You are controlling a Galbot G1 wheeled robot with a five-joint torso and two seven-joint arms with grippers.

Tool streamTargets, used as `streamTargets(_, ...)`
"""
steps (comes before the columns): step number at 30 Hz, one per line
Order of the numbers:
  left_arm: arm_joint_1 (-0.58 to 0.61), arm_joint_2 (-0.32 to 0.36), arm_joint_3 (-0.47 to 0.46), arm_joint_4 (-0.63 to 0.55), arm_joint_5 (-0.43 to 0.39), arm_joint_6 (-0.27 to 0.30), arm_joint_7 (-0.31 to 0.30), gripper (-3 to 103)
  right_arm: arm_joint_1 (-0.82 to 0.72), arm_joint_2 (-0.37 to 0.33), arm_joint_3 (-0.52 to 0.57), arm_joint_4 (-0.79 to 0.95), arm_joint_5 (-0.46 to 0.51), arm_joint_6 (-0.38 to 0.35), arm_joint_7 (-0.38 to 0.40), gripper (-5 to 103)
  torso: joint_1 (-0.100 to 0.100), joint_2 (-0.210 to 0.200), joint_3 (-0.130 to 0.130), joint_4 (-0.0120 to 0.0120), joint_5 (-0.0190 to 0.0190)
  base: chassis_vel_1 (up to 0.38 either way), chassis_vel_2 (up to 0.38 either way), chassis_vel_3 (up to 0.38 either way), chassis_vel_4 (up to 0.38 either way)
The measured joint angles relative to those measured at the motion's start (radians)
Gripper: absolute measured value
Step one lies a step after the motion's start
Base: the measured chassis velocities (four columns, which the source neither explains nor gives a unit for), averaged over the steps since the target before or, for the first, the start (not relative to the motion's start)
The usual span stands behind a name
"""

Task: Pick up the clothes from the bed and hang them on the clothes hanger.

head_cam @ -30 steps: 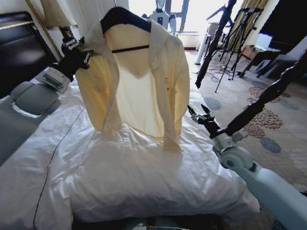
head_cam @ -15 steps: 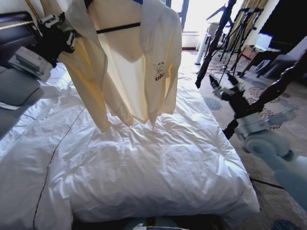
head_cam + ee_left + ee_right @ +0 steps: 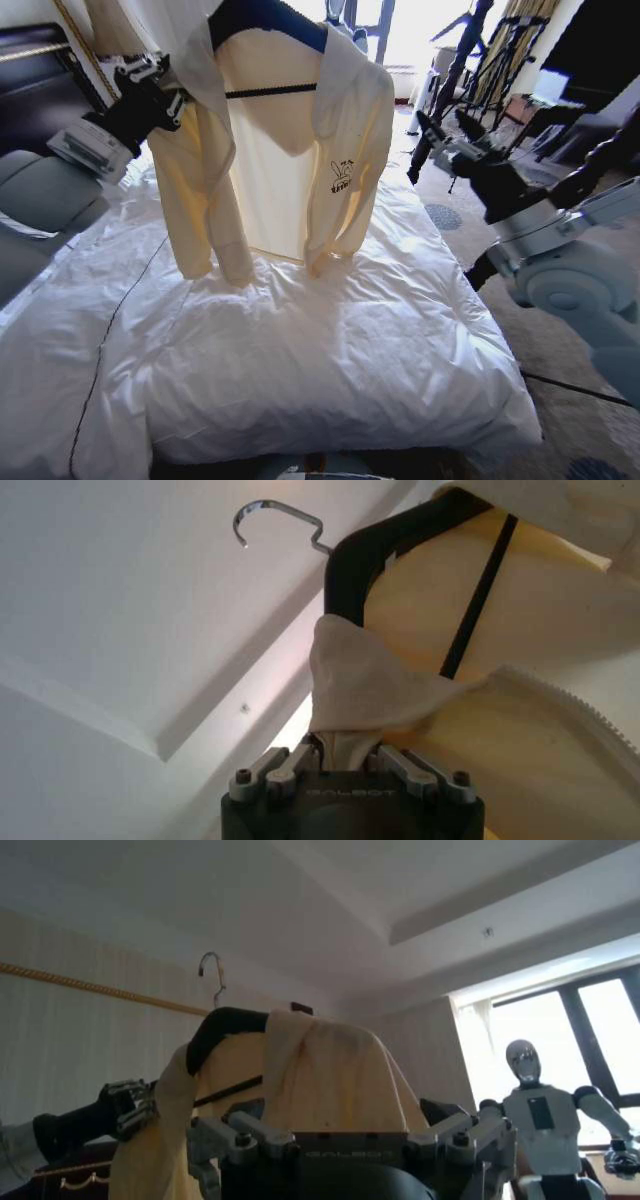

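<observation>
While seen from the head – top [image 3: 290,170]: draped over the hanger [image 3: 268,18], raised above the bed [image 3: 300,360]; cuffs low near the duvet, touching or not cannot be told.
Head – hanger: dark shoulders inside the collar, straight bar crossing the chest opening.
Head – left gripper [image 3: 150,95]: up at the top's shoulder edge, beside the sleeve, carrying the load.
Head – right gripper [image 3: 447,140]: well apart from the top, off the bed's right side, holding nothing.
Left wrist – left gripper [image 3: 345,769]: fingers pinched together on a bunched fold of the top [image 3: 520,727] at the shoulder; likely on the hanger's arm tip underneath, though hidden by cloth.
Left wrist – hanger [image 3: 352,562]: metal hook free in the air, caught on nothing.
Right wrist – right gripper [image 3: 340,1144]: fingers spread apart, empty, pointed toward the top [image 3: 320,1072].
Right wrist – hanger [image 3: 215,1033]: one dark shoulder bare, cloth sitting on the other side, so probably lopsided.
Right wrist – left gripper [image 3: 125,1106]: at the sleeve side of the garment.
Handling – top: thin, soft, light; sags and swings freely, slides easily along the smooth hanger, no stiffness to push against.
Handling – where to hold: better at the hanger's rigid shoulder or neck under the hook than at cloth alone; for straightening, a pinch at the loose collar or shoulder seam, not the dangling sleeve.
Handling – risk: slipping off the bare shoulder if tilted.
</observation>
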Motion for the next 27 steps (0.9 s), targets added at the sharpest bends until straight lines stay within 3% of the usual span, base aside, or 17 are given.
streamTargets(3, -0.094, -0.013, 0.059, 0.018, -0.013, 0.005, 0.006, 19, 0.130, 0.042, -0.120, -0.029, -0.021, -0.003, 0.032, 100, 0.000, 0.000, 0.000, 0.0001, 0.0001, 0.000, 0.000, 0.000, 0.000)
streamTargets(6, -0.105, -0.016, 0.066, 0.020, -0.015, 0.006, 0.006, 19, 0.166, 0.053, -0.148, -0.039, -0.025, -0.003, 0.041, 100, 0.000, 0.000, 0.000, 0.0002, 0.0000, 0.000, 0.000, 0.000, 0.000)
streamTargets(8, -0.136, -0.027, 0.086, 0.020, -0.019, 0.016, 0.006, 19, 0.268, 0.089, -0.230, -0.068, -0.036, -0.003, 0.066, 100, 0.000, 0.000, 0.000, 0.0003, -0.0003, 0.000, 0.000, 0.000, 0.000)
streamTargets(9, -0.189, -0.045, 0.133, 0.019, -0.021, 0.031, 0.007, 19, 0.368, 0.141, -0.316, -0.106, -0.049, -0.003, 0.096, 100, 0.000, 0.000, 0.000, 0.0008, -0.0004, 0.000, 0.000, 0.000, 0.000)
streamTargets(14, -0.311, -0.092, 0.271, 0.038, -0.021, 0.051, 0.003, 19, 0.484, 0.229, -0.420, -0.152, -0.067, -0.003, 0.134, 100, 0.000, 0.000, 0.000, 0.0003, -0.0003, 0.000, 0.000, 0.000, 0.000)
streamTargets(22, -0.369, -0.136, 0.345, 0.072, -0.013, 0.056, 0.000, 19, 0.567, 0.284, -0.460, -0.166, -0.075, -0.002, 0.177, 100, 0.000, 0.000, 0.000, 0.0004, -0.0003, 0.000, 0.000, 0.000, 0.000)
streamTargets(27, -0.369, -0.147, 0.350, 0.083, -0.004, 0.056, 0.000, 19, 0.551, 0.266, -0.436, -0.158, -0.087, -0.016, 0.188, 100, 0.000, 0.000, 0.000, 0.0005, -0.0004, 0.000, 0.000, 0.000, 0.000)
